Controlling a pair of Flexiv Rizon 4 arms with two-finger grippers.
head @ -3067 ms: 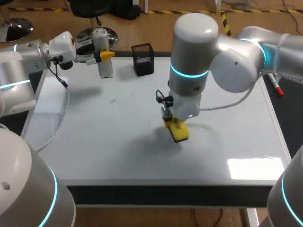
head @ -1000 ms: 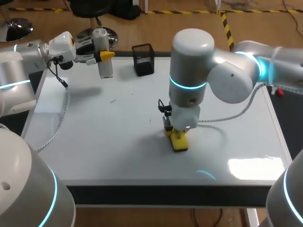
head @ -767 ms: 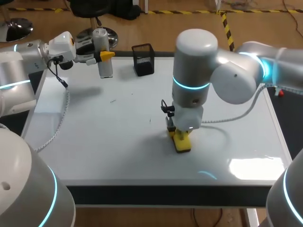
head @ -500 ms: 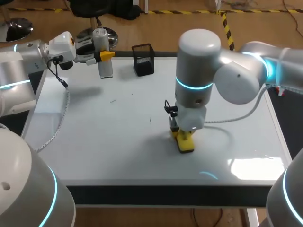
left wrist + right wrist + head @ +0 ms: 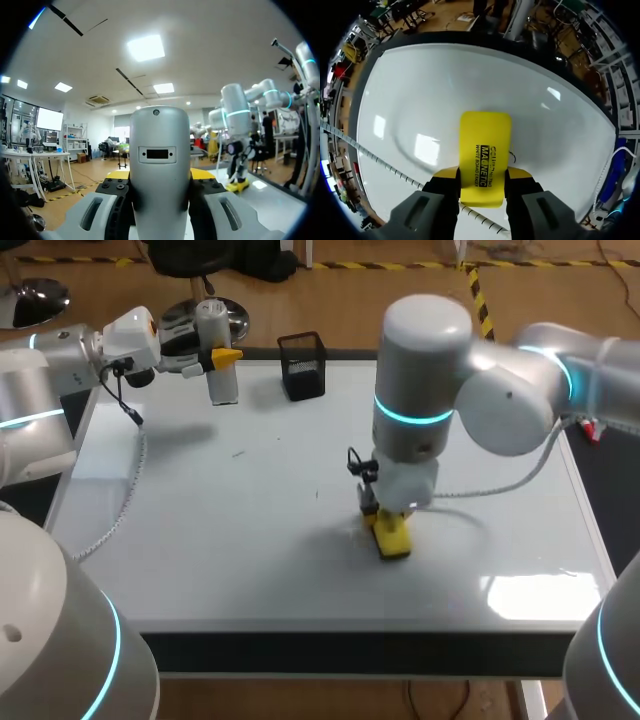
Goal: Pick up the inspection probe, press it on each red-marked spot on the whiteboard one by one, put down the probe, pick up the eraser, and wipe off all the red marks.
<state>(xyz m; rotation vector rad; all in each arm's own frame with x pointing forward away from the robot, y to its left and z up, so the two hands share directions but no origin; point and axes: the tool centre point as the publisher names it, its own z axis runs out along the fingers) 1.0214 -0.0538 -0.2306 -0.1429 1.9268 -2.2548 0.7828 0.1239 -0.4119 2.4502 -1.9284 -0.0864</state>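
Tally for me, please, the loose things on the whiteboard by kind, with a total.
eraser: 1
probe: 1
holder: 1
total: 3

Head view overlooks the whiteboard [image 5: 220,530] from behind; all 3 views share the eraser [image 5: 393,538].

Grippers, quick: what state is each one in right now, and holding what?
Left gripper: closed on the inspection probe.
Right gripper: closed on the yellow eraser, which is down on the whiteboard.
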